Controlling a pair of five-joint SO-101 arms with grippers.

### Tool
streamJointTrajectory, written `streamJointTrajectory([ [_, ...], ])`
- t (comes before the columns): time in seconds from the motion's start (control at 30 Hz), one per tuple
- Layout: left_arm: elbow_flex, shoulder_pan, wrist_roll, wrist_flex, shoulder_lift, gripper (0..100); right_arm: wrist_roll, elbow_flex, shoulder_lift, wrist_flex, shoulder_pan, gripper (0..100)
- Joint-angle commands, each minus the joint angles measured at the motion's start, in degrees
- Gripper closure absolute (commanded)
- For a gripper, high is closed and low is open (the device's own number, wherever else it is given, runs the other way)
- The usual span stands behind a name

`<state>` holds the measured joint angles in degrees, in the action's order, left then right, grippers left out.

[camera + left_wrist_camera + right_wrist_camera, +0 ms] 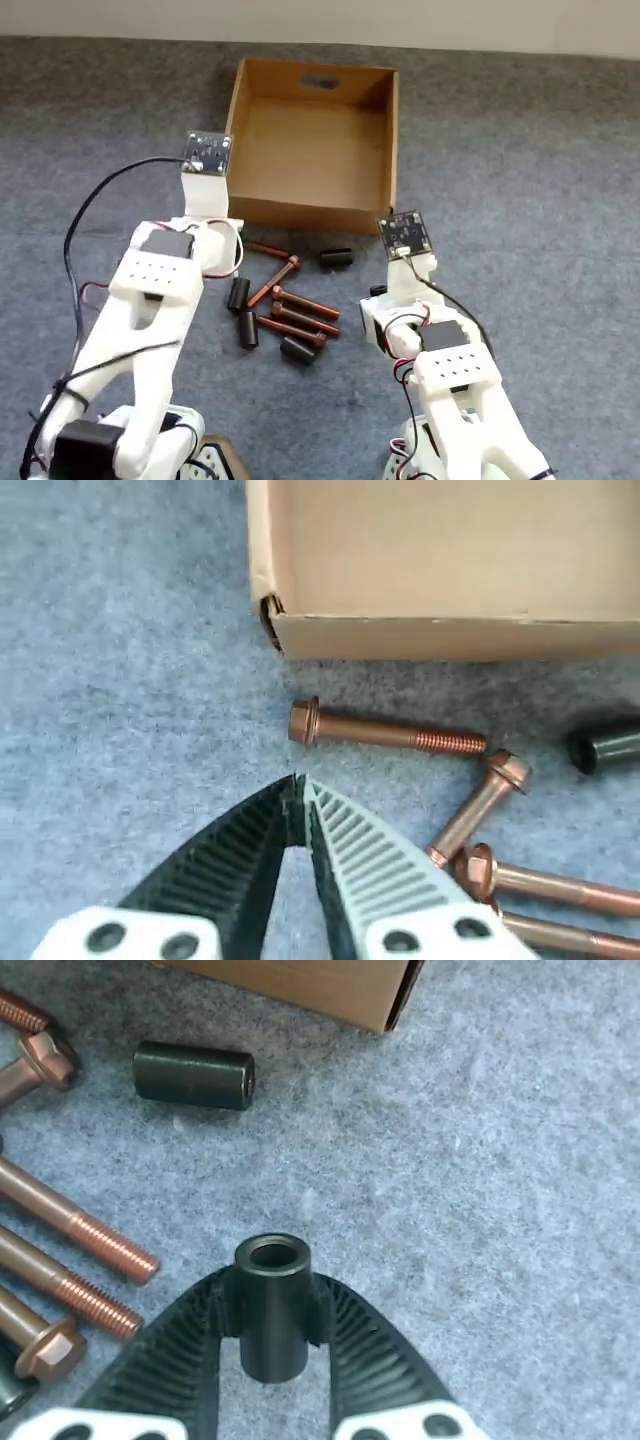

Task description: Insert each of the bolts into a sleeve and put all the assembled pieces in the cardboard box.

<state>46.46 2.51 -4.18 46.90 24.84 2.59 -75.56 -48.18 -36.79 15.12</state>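
Sleeve (270,1305), short black tube w/ round bore, clamped in right gripper (272,1288)

The working surface is covered by a grey, felt-like carpet (540,200) with a mottled, fuzzy nap, which is spread across nearly the whole high view. Along its far edge the carpet is bordered by a pale cream strip (300,18); whether this is wall or bare surface cannot be told. Soft, even light is cast, and only faint shadows are thrown.
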Motion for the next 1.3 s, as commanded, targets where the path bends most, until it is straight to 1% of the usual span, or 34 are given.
streamJointTrajectory([
  [0.0, 0.22, 2.59, -3.16, 0.18, 1.89, 84, -0.09, 0.22, -1.36, 0.92, -0.57, 99.2],
  [0.07, -0.22, 4.18, -9.93, 0.09, 0.04, 80, -0.09, 0.22, -1.36, 0.92, -0.57, 99.2],
  [0.2, -0.92, 5.49, -26.9, -2.9, -5.76, 82, -0.09, 0.22, -1.36, 0.92, -0.66, 99.2],
  [0.27, -2.33, 5.23, -34.11, -4.04, -9.54, 82, -0.09, 0.22, -1.36, 0.92, -0.75, 99.2],
  [0.37, -6.46, 4.7, -40.79, -3.69, -16.13, 82, -0.09, 0.22, -1.36, 0.92, -0.75, 99.2],
  [0.43, -9.45, 4.79, -41.93, -3.6, -20.53, 82, -0.09, 0.22, -1.36, 0.92, -0.75, 99.2],
  [0.63, -14.46, 4.62, -41.85, -3.6, -29.23, 82, -0.09, 0.22, -1.36, 0.92, -0.75, 99.2],
  [0.87, -15.25, 4.26, -41.93, -3.87, -30.2, 82, -0.09, 0.22, -1.36, 0.92, -0.75, 99.2],
  [1.07, -17.98, 0.92, -42.02, -3.87, -30.64, 82, -0.09, 0.22, -1.36, 0.92, -0.75, 99.2],
  [1.27, -18.07, 1.01, -42.02, -3.96, -30.81, 82, -0.09, 0.22, -1.36, 0.92, -0.66, 99.2],
])
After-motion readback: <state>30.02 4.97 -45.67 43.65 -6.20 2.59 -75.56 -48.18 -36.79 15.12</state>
